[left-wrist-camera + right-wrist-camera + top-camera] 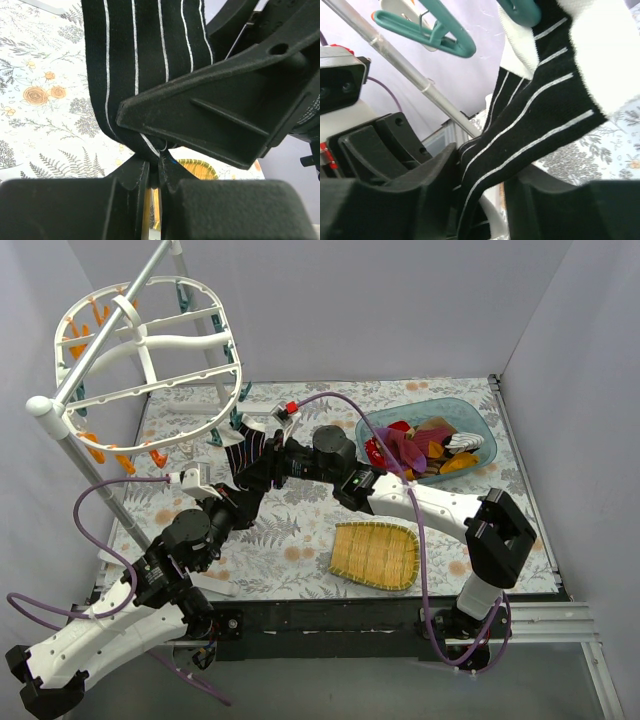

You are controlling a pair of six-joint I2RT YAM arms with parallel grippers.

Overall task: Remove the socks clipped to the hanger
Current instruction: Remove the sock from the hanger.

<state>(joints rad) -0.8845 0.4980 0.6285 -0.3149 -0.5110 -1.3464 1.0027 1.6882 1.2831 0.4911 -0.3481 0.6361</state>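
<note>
A black sock with thin white stripes (243, 448) hangs from a teal clip (520, 7) on the white oval hanger (150, 340), its white cuff held in the clip. My left gripper (155, 170) is shut on the sock's lower edge (145, 75); in the top view it (243, 480) is just below the sock. My right gripper (487, 200) is opening round the sock's middle (535, 115), above the left one (258, 452). One right finger (215, 115) crosses the left wrist view. Orange and teal clips dangle from the frame.
A clear blue bin (440, 403) holding several loose socks sits at the back right. A woven bamboo tray (375, 555) lies at the front middle. The grey-white stand pole (100, 340) slants behind the hanger and also shows in the right wrist view (405, 70). An empty teal clip (440, 30) hangs nearby.
</note>
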